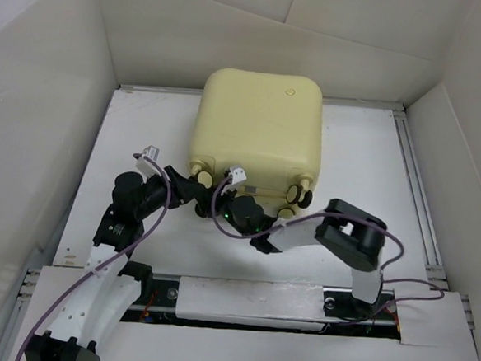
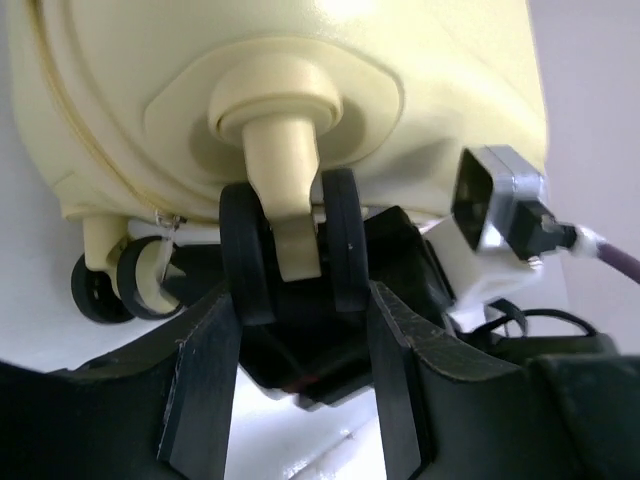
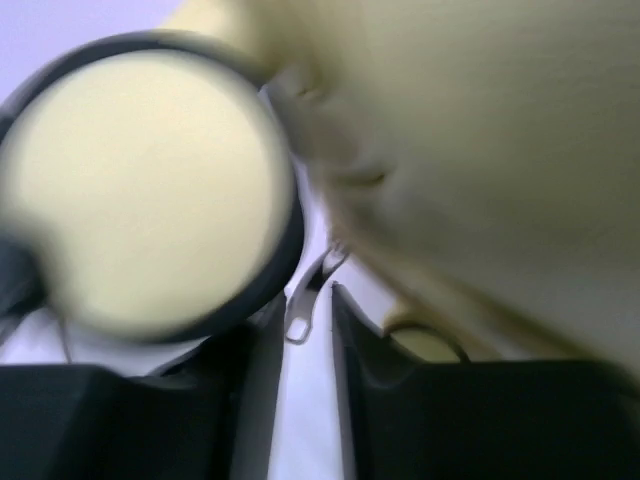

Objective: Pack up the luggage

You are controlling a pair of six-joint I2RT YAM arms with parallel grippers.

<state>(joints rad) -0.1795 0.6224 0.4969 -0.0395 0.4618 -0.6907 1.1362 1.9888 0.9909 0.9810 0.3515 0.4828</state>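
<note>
While the left gripper sits with jaws spread either side of a caster, clamping it, the right gripper has its jaws drawn close about the zip pull; blur hides whether it pinches. The luggage lies closed mid-table, wheels toward the arms. Zipping shut seems the step in hand. Next, the pull needs a firm hold and a steady draw along the seam.

The luggage lay far-centre on the table, its caster wheel between the left gripper's fingers, with the right gripper just right.
</note>
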